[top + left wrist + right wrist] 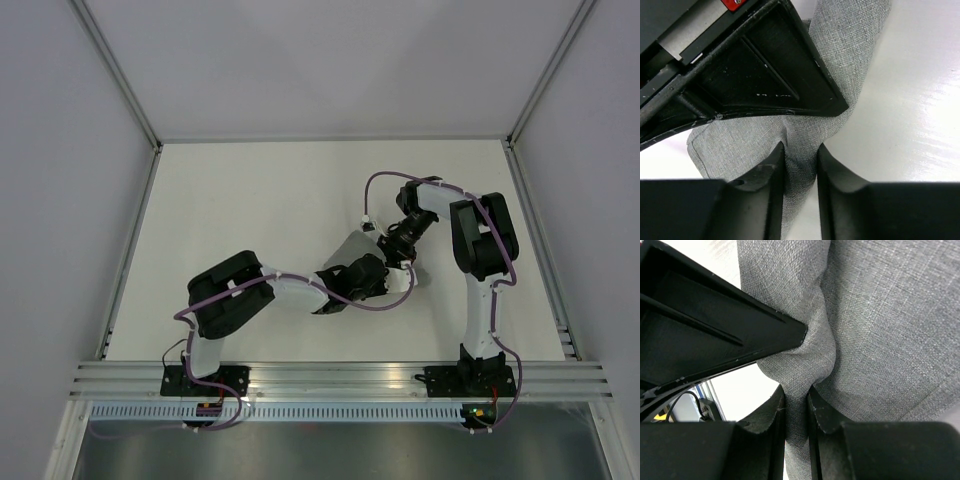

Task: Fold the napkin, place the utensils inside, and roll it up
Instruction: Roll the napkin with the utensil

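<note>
**Inspector A:** What do we record from the overhead camera?

**Inspector B:** We note the plain mid-grey, felt-like square napkin [350,246] near the middle of the white counter [250,200], largely covered by both wrists. The left jaws and right jaws meet over it, close together. From here we cannot tell whether they grip.

**Inspector A:** And the left wrist camera?

**Inspector B:** The left jaws are clenched on the napkin [850,45], with a raised ridge of cloth pinched between their two black fingers [771,167]. A bunched band of cloth runs from the pinch toward the top of the view, with bare counter [910,110] to its right. A black finger [770,75] of the right jaws crosses above the pinch, its tip against the cloth.

**Inspector A:** The right wrist camera?

**Inspector B:** Likewise grasping. The black fingers [771,412] of the right jaws are nearly closed on a narrow fold of the napkin [880,315]. Cloth fills the right of the view, creased at the pinch. A black finger [715,325] of the left jaws presses into the crease from the left. A strip of counter [747,390] shows below it.
</note>
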`<state>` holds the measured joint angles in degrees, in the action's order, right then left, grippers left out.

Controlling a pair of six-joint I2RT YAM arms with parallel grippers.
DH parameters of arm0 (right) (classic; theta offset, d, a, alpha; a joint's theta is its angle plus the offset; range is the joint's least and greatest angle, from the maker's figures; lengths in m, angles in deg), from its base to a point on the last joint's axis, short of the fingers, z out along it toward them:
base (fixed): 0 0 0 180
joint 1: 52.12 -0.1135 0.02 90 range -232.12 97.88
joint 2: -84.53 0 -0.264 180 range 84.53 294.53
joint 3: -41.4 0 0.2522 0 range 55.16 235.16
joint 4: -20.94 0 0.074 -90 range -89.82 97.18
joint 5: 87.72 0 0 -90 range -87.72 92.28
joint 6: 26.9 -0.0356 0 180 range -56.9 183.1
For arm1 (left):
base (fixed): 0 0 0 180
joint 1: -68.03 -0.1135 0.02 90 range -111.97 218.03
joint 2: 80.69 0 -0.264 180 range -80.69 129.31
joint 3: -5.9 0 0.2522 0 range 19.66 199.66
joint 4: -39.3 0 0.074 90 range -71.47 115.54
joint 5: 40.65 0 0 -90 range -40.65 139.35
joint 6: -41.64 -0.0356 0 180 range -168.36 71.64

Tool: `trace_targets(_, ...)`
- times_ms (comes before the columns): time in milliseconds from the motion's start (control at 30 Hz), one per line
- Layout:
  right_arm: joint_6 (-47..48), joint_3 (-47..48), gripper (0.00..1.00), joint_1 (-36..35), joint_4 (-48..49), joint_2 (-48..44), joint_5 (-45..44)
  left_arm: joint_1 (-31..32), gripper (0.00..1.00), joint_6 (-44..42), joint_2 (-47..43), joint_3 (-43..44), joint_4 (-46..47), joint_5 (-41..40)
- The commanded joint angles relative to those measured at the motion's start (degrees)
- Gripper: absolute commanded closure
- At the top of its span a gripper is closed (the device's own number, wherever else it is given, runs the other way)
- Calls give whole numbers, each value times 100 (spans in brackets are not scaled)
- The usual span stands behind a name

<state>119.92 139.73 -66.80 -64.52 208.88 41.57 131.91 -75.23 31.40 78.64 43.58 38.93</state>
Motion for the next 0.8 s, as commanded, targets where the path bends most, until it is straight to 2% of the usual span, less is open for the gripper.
trace_targets(0, 242, -143, 84, -27, 675, 353, -571, 46, 76, 410, 287, 131, -459, 619)
trace_targets(133, 102, -231, 77, -18, 807, 291, -545, 2, 84, 569, 348, 122, -696, 908)
trace_targets(167, 84, -292, 70, -18, 850, 239, -528, -15, 86, 621, 348, 114, -775, 971)
trace_targets(233, 40, -345, 64, -9, 895, 177, -501, -51, 88, 666, 348, 114, -846, 1163)
trace_targets(267, -47, -415, 58, -9, 990, 72, -501, -68, 88, 718, 348, 114, -942, 1243)
trace_targets(367, -258, -573, 51, 17, 1201, -208, -501, -147, 89, 789, 366, 157, -1118, 1507)
trace_targets(767, -1261, -714, 42, 448, 1800, -1238, -352, -393, 91, 991, 392, 368, -1769, 2201)
